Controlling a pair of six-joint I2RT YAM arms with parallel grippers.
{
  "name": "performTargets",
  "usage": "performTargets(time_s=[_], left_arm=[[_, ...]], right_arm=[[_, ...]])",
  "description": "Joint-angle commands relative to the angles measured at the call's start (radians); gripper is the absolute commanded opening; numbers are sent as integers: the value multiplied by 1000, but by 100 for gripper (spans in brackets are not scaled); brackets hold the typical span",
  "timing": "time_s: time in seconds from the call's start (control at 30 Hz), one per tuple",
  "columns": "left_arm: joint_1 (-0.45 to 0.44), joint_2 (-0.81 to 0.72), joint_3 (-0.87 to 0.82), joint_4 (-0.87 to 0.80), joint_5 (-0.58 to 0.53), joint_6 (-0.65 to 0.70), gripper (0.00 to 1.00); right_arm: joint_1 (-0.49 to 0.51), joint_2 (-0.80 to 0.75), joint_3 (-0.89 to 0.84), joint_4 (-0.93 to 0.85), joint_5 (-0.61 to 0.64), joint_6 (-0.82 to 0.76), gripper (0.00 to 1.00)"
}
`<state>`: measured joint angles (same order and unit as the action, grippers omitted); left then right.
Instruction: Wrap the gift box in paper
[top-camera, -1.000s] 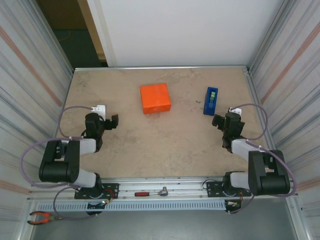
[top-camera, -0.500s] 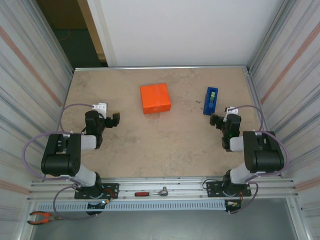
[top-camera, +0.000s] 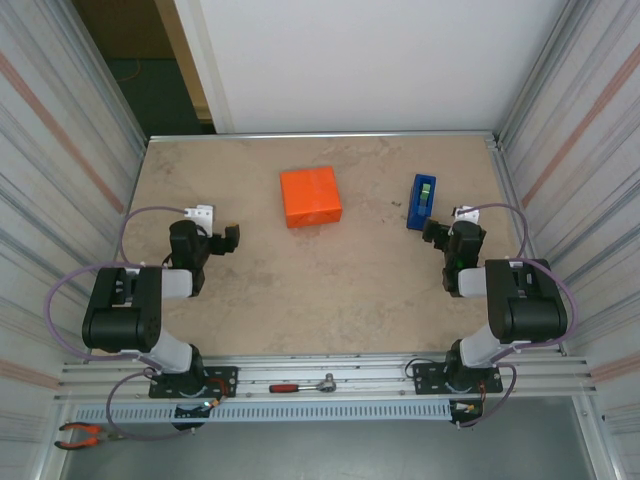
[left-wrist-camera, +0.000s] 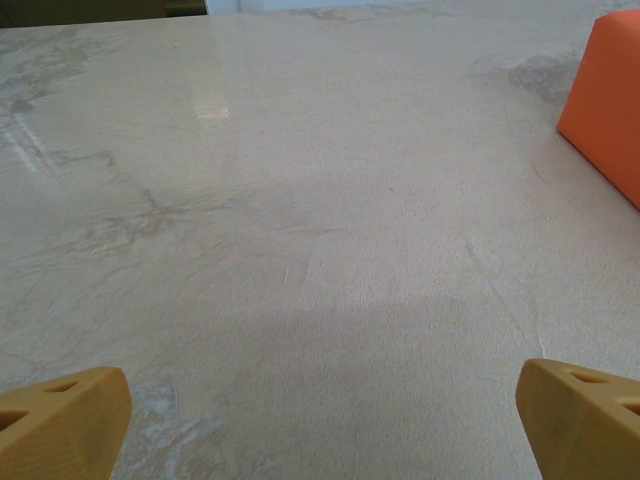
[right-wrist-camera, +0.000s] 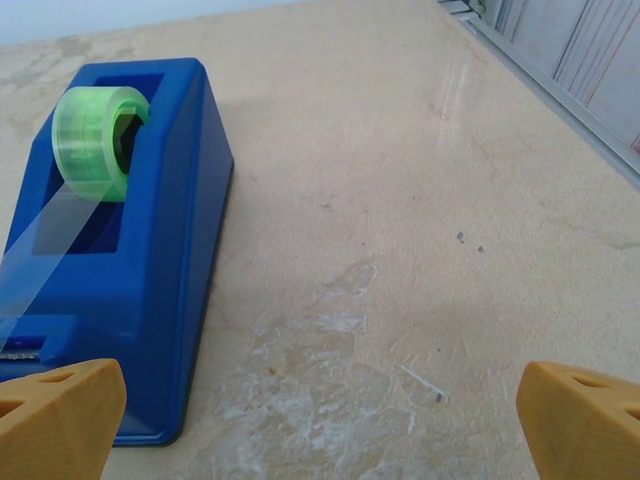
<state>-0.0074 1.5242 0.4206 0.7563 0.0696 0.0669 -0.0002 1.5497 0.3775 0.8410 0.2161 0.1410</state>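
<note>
The gift box is a bright orange block lying flat at the far middle of the table, its sides covered in the paper. Its near corner shows at the right edge of the left wrist view as the gift box. My left gripper rests low at the left, well short of the box, open, with bare table between its yellow fingertips. My right gripper sits at the right, just to the right of the blue tape dispenser, also open with nothing between its fingertips.
The tape dispenser holds a green roll with a strip of tape drawn down to its cutter. Corrugated metal walls close both sides of the table. A ratchet wrench lies on the front rail and pliers at the near left.
Both arms have reached out a little from their bases, the right one more. Its gripper has edged closer to the tape dispenser. The box and the dispenser have not moved.
</note>
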Motion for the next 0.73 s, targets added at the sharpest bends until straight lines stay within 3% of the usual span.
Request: performTargets(time_s=[0.0,0.7], left_arm=[[-2,-10,-2,22,-5,7,99],[-10,-12,-5,25,-21,9,99]], right_arm=[[-3,-12,8,1,16,-12,98],[-6,-10,8,-1,-3,-14,98]])
